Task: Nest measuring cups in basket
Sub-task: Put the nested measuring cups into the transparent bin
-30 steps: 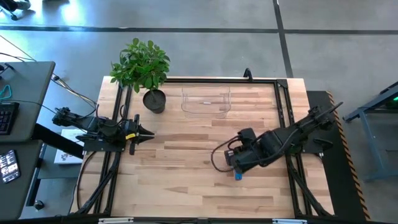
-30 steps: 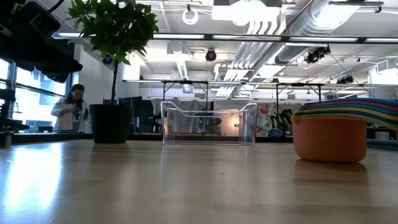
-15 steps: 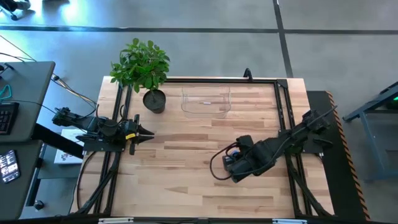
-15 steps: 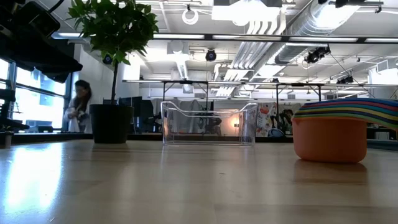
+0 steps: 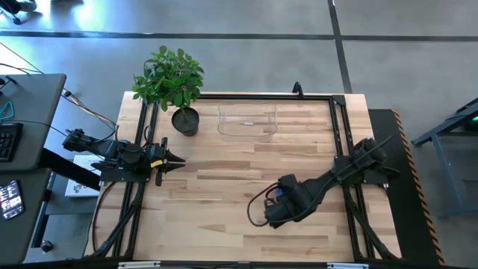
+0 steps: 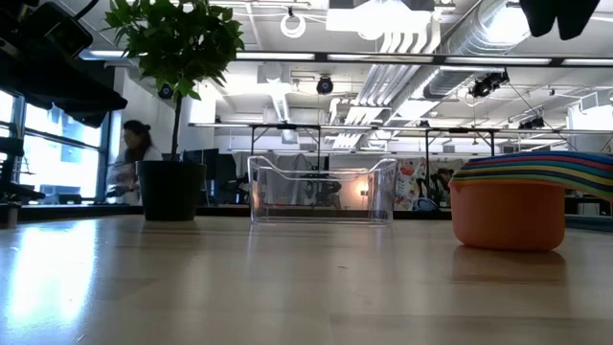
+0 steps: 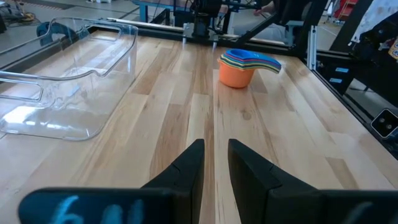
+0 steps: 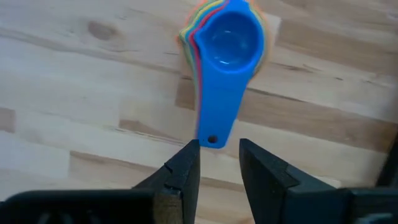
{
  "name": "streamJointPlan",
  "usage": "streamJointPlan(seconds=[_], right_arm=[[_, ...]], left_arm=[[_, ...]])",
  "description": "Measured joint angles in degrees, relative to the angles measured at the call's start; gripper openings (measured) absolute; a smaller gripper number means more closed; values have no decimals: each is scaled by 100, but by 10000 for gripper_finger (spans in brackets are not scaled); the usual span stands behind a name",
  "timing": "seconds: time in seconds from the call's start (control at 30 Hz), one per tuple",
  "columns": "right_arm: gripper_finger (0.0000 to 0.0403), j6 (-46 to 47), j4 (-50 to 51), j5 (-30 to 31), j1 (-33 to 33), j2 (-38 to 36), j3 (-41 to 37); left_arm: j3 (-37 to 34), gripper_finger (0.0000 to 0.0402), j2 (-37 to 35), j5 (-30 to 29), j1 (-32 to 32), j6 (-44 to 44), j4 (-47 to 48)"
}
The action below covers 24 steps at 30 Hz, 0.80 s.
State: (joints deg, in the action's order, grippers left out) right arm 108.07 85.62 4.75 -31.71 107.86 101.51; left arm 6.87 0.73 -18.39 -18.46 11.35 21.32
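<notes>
The nested measuring cups [image 8: 225, 46], blue on top, orange at the bottom, sit on the worktop [image 5: 224, 187] beneath the right gripper [image 8: 217, 155], jaws parted above the handle, apparently not touching. The left gripper [image 7: 214, 165] waits at the left edge, jaws slightly apart. The clear basket [image 5: 247, 122] stands well apart at the far edge.

Right claw [image 8: 217, 163] slid nearer the front edge (person walked).
</notes>
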Motion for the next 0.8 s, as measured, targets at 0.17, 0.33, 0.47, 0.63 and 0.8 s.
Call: streamJointPlan(seconds=[0.17,0.33,0.47,0.63,0.8], right_arm=[[120,168,14,165,-91,69,-2],[175,264,-75,446,-224,68,-192],[226,311,-390,433,-264,67,-468],[262,463,-837,420,-253,65,-941],[266,512,-1484,353,-204,65,-1464]], left_arm=[[0,62,0,0,-2,0,2],[0,62,0,0,-1,0,2],[0,62,0,0,-2,0,2],[0,62,0,0,-2,0,2],[0,62,0,0,-2,0,2]])
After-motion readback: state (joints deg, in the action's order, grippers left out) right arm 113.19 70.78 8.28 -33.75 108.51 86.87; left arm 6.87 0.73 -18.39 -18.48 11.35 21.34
